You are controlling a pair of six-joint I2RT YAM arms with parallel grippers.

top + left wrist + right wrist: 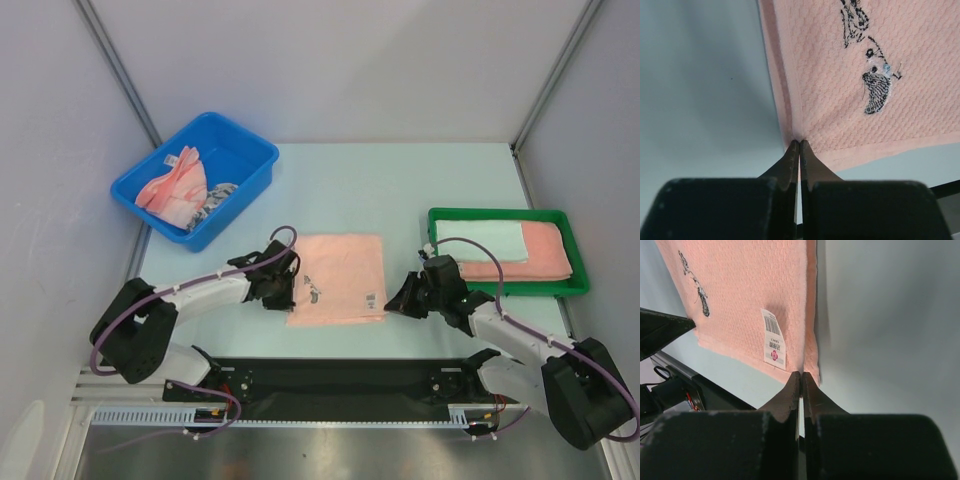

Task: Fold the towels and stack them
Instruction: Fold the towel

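A salmon-pink waffle-textured towel (pixel 340 270) lies spread flat on the pale grey-blue table (pixel 420 190), between the two arms and close to the table's near edge. The left gripper (pixel 291 293) sits low at the towel's near-left corner. In the left wrist view its black fingers are pressed together, their tips (pixel 799 145) meeting right on that corner, so the jaws look pinched on the fabric. Just beyond the tips is a small dark embroidered motif (pixel 875 87). The right gripper (pixel 392 302) is at the near-right corner. Its jaws are likewise closed to a thin slit, with the tips (pixel 801 376) nipping the hemmed corner just beside a white barcode label (pixel 773 337) sewn to the cloth. The towel shows no lift at either corner. Well apart at the far left, a blue plastic bin (pixel 255 150) holds a crumpled heap of pink and patterned cloths (pixel 180 185). At the right, a green plastic tray (pixel 500 213) holds a folded pale mint towel (pixel 490 240), lying on a folded pink towel (pixel 545 255).
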